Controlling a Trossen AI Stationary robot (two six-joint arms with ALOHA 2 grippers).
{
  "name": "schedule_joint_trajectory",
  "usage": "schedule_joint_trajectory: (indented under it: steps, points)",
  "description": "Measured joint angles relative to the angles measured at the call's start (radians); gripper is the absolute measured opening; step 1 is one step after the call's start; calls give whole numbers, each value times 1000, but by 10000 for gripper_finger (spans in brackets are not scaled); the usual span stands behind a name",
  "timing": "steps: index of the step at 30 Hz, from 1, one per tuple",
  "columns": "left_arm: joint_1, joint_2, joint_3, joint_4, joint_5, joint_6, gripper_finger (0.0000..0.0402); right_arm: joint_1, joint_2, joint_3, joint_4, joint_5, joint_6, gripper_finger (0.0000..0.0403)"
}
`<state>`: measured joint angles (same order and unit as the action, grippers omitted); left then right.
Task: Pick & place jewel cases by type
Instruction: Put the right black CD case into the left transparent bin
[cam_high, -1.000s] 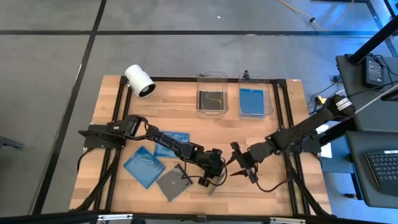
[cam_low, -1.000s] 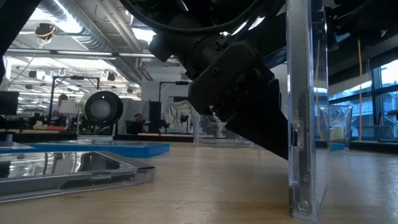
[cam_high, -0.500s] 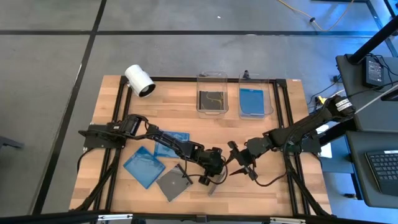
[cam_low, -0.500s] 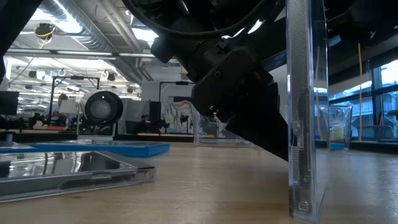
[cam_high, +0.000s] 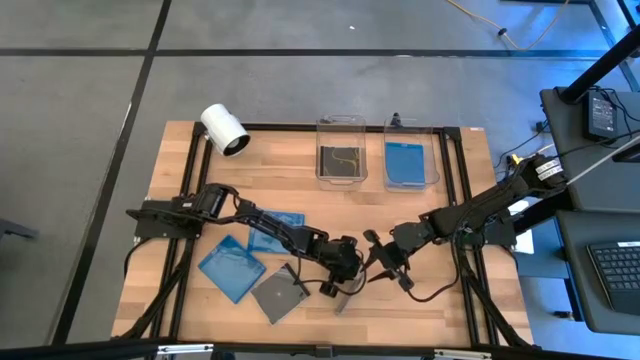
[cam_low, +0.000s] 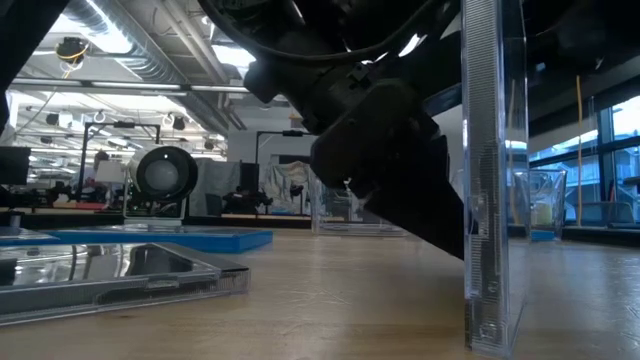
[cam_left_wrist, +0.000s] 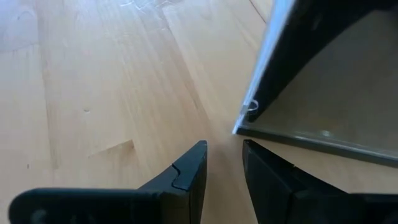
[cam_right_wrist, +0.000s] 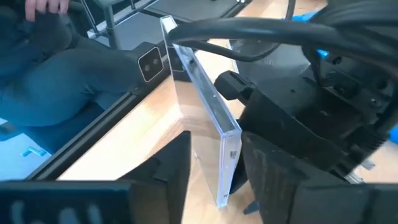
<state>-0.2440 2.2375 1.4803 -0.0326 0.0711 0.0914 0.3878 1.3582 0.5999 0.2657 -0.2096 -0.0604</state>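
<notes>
A jewel case with a clear cover and dark tray (cam_low: 490, 180) stands upright on one edge near the table's near middle (cam_high: 343, 300). My left gripper (cam_high: 348, 282) sits right beside it, narrowly open with nothing between its fingers (cam_left_wrist: 224, 146). My right gripper (cam_high: 378, 262) is open and comes level from the right. Its fingers stand on either side of the case's upright side edge (cam_right_wrist: 208, 112). A dark grey case (cam_high: 278, 295) and two blue cases (cam_high: 232, 268), (cam_high: 278, 220) lie flat on the table. My left gripper props the upright case: the outer side of one finger (cam_low: 445, 225) meets the case's flat face low down (cam_low: 468, 250). The case's bottom edge (cam_left_wrist: 311, 142) stands on the table just beyond the fingertips. My right gripper straddles the case's side edge (cam_right_wrist: 227, 155); I cannot tell whether its fingers touch it.
Two clear bins stand at the far edge; one (cam_high: 340, 152) holds a dark case, the other (cam_high: 410, 160) a blue one. A white cylindrical camera (cam_high: 225, 130) lies at the far left. A person in dark clothes (cam_right_wrist: 56, 68) sits beyond the table.
My right gripper has moved toward the table's left, closing in on the upright case until its open fingers stand on either side of the case's edge. The case and my left gripper have stayed in place.
</notes>
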Motion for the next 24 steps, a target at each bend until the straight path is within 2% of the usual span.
schedule_joint_trajectory:
  steps: [6,10,24]
  points:
    - [-1,0,0,-1,0,0,100,-1,0,0,0,14,-4,94]
    - [-1,0,0,-1,0,0,100,-1,0,0,4,14,-5,74]
    - [-1,0,0,-16,1,0,100,-1,0,0,13,5,-31,62]
